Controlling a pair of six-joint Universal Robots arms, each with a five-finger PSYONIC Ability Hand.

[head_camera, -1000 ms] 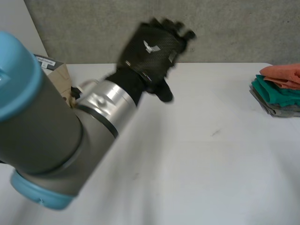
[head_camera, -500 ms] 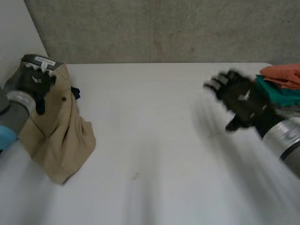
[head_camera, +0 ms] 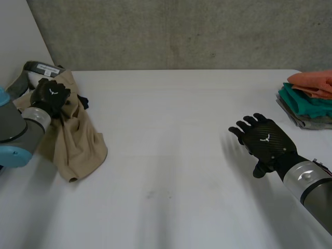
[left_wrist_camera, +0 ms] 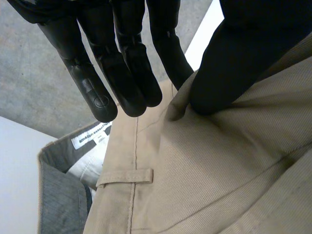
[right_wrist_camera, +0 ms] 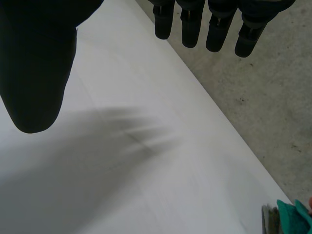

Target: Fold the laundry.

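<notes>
Nearest, the right hand [head_camera: 265, 141] hovers over bare counter [head_camera: 171, 171], fingers spread and holding nothing. Further back, at the counter's left edge, the khaki trousers [head_camera: 78, 140] lie in a crumpled heap. The left hand [head_camera: 49, 96] holds them near the waistband [left_wrist_camera: 117, 156], thumb and index finger pinching a fold of the cloth. The twill looks soft, limp and fairly heavy, so the stiffer waistband probably offers the surest hold. Farthest right sits a folded stack [head_camera: 308, 98].
</notes>
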